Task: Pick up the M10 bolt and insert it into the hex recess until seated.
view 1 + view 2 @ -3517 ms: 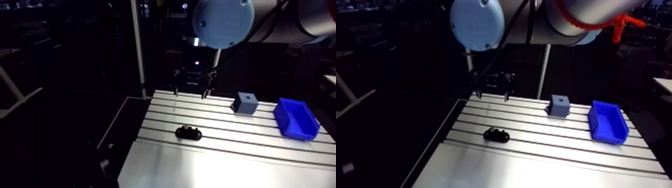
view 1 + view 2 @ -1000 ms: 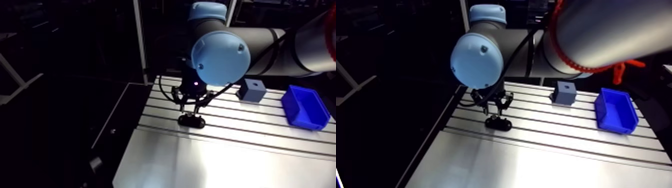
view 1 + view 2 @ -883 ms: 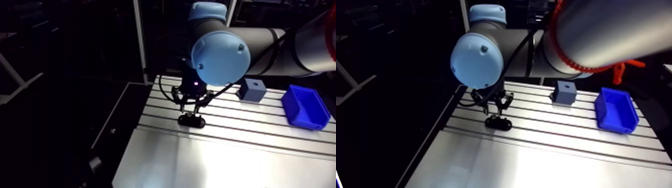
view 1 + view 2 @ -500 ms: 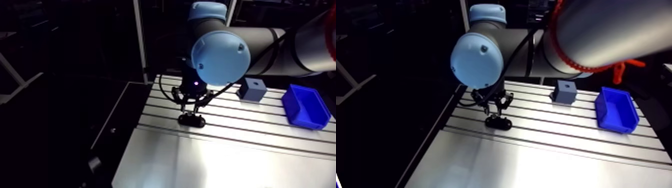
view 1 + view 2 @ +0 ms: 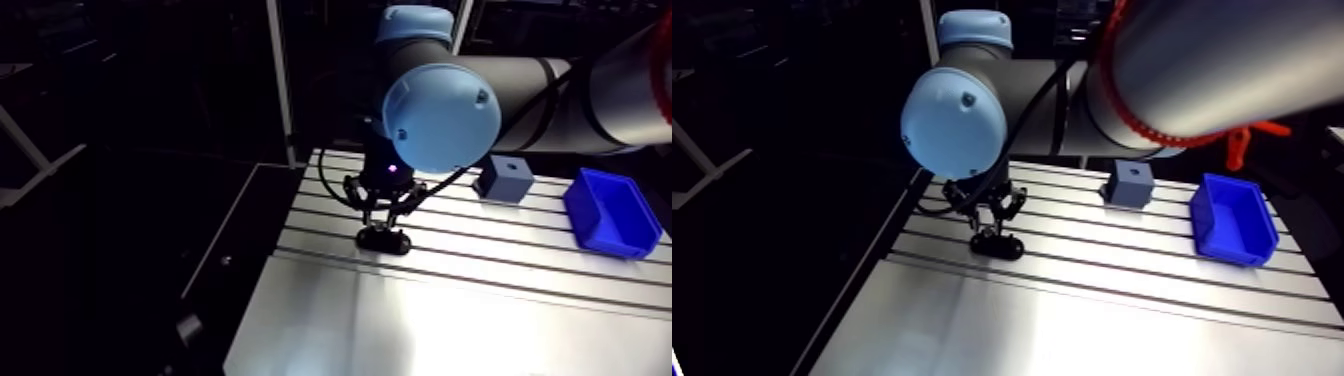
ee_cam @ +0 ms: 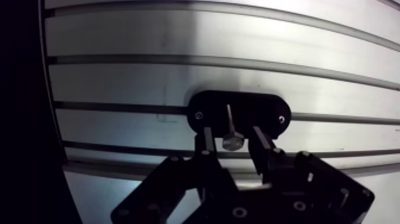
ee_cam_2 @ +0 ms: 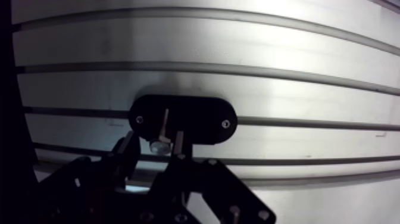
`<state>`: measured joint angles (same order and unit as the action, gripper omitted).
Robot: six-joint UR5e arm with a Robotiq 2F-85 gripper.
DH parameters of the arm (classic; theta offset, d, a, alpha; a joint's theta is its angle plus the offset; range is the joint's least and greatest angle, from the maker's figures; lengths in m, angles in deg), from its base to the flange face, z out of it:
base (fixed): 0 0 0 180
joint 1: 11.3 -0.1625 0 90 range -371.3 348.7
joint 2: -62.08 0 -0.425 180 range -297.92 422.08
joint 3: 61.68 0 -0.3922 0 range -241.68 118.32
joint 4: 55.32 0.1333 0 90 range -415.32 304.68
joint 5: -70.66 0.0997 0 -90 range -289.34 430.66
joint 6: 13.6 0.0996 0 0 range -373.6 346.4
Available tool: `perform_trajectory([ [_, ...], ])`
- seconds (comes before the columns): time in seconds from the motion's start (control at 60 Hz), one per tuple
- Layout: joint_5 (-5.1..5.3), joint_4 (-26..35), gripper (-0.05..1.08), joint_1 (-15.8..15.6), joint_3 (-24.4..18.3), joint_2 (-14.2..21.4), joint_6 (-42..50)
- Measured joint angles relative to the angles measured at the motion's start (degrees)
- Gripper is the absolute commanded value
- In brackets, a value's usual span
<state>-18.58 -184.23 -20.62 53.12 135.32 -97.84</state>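
Gripper [image 6: 231,134], black two-finger type, hangs low over the slotted aluminium table [image 5: 470,320], near its edge by the dark side. Wrist view: fingers [image 6: 263,145] spread, one on each side of the silver steel hex-head bolt [image 6: 230,119]. Narrow gap visible both sides of the head, so no contact; claw released, nothing grasped.

Bolt sits in the black oval holder block [image 6: 262,110], approx. at its middle, head end nearest the gripper, shank pointing away from it. Holder has a small screw near each rounded end and lies across one table slot.

Arm view: grey-blue cube w/ dark hole in top face [image 5: 503,178] stands farther back on the table, well apart from the holder. Hole shape can't be made out. Blue plastic open bin [image 5: 612,212] beside the cube, toward the table's far side; contents not visible.
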Motion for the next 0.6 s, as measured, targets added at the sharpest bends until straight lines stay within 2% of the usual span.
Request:
perform_trajectory([
  [0.6,-0.03,0.0,0.62,-0.2,0.1,-0.1,0.0],
])
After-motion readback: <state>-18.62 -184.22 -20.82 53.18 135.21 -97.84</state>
